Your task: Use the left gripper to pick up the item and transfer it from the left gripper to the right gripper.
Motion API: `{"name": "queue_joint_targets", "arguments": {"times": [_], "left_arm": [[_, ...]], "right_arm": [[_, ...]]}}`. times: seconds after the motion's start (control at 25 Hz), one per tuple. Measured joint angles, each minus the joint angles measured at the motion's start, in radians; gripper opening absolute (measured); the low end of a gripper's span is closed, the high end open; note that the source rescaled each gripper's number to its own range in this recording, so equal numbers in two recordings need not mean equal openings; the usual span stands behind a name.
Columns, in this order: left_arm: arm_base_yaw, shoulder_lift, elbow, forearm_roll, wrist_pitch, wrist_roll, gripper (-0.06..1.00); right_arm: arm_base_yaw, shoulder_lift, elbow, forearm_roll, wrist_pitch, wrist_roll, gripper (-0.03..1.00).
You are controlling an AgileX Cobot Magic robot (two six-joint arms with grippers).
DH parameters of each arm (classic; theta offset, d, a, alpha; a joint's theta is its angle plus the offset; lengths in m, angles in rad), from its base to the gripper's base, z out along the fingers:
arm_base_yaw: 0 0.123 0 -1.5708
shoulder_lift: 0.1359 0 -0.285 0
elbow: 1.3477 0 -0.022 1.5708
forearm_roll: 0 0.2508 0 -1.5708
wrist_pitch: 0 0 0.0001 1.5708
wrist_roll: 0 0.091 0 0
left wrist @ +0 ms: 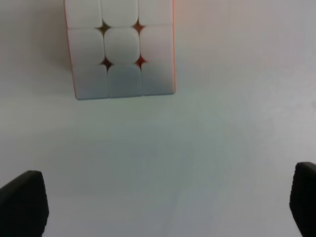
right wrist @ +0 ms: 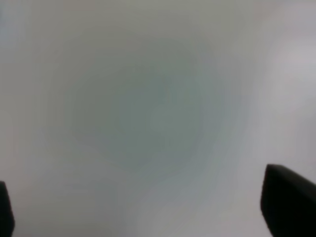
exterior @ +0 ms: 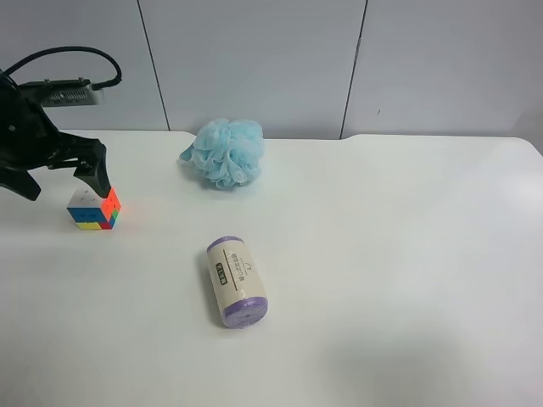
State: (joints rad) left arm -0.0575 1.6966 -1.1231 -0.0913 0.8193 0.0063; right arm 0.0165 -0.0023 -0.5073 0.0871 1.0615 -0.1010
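exterior: high, whole table (exterior: 382,254) | left wrist: down, close, shares cube (left wrist: 121,49) | right wrist: blur

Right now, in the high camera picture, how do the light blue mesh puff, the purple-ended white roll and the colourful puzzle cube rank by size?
1. Light blue mesh bath puff and purple-ended white roll: too alike to rank; the puff also sits farther back.
2. Colourful puzzle cube: clearly smallest.

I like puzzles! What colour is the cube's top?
White; the puzzle cube shows best in left wrist view.
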Motion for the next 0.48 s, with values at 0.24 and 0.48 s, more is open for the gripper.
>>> {"name": "queue_joint_targets", "arguments": {"times": [0.24,0.48], "left_arm": [[0.0,0.041,0.0,0.0,-0.054,0.0,1.0],[0.0,0.068,-0.003,0.0,-0.096,0.0,1.0]], "right_arm": [[0.0,0.0,0.0,0.0,0.0,0.0,1.0],[0.0,0.0,0.0,0.0,0.0,0.0,1.0]]}}
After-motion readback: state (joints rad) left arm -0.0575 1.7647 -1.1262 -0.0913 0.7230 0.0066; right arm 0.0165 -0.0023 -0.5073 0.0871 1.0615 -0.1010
